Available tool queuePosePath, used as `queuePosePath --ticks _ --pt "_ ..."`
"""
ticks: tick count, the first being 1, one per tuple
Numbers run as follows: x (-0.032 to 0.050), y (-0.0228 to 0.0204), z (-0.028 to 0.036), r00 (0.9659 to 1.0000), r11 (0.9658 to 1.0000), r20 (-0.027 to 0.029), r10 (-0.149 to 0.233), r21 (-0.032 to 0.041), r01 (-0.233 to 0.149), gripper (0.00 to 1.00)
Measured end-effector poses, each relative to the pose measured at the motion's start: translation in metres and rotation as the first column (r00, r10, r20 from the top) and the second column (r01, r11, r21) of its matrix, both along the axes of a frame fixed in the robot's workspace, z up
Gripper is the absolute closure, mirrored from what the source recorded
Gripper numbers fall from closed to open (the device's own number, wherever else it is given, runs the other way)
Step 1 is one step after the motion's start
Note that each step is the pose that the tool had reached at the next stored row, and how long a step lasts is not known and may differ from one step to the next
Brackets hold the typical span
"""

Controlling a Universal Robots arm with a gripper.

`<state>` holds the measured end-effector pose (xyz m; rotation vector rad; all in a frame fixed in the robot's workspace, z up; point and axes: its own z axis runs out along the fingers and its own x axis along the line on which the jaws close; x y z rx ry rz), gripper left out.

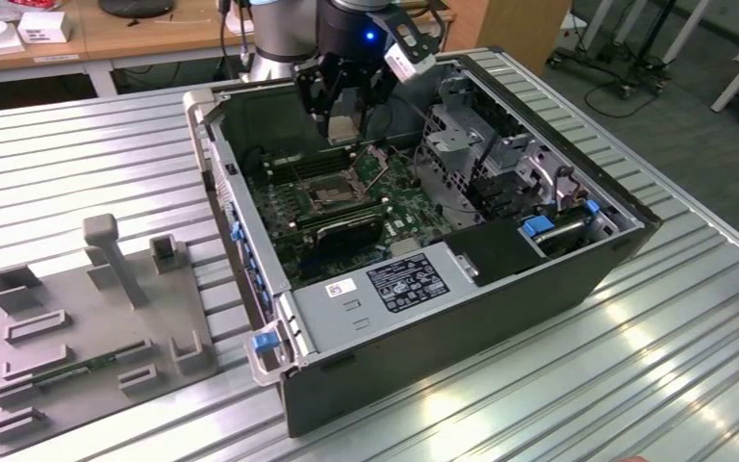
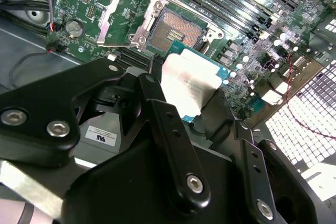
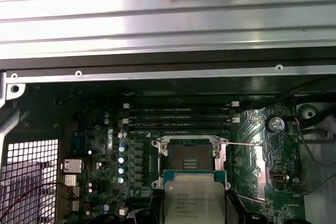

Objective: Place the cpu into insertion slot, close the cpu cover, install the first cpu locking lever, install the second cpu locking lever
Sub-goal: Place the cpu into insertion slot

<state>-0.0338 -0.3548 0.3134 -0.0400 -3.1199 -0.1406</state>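
Inspector: Grip was confirmed. Your gripper [image 1: 342, 125] hung in the upper middle of the exterior view, inside the open computer case [image 1: 472, 327] and above the green board. Its black fingers [image 2: 163, 119] were closed on the cpu [image 2: 191, 85], pinching it by two opposite edges, with the metal top showing in both wrist views.

Operator: Where was the chip against the socket?

Inspector: You had it held clear of the insertion slot [image 3: 190, 158], not seated. In both wrist views the cpu overlapped one edge of the slot's silvery rim, and the dark contact field lay uncovered.

Operator: And the cover?

Inspector: Your cpu cover [image 2: 105, 24] was swung open and tilted up beside the slot. A thin lever wire [image 3: 247, 144] stood out beside the socket, unlatched. I could not tell whether it was the first or the second. The memory slots [image 3: 178, 116] ran just beyond the socket. On the exterior view's left, a grey fixture plate [image 1: 88, 337] lay on the ribbed metal table [image 1: 74, 164], apart from the case.
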Motion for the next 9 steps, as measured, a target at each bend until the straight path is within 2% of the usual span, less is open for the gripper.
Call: queuePosePath --ticks 6,9 --pt "0.0 0.0 -0.0047 1.0 1.0 0.0002 0.0 0.0002 0.0 0.46" --pt "0.0 0.0 -0.0049 1.0 1.0 -0.0001 0.0 -0.0002 0.0 0.46"
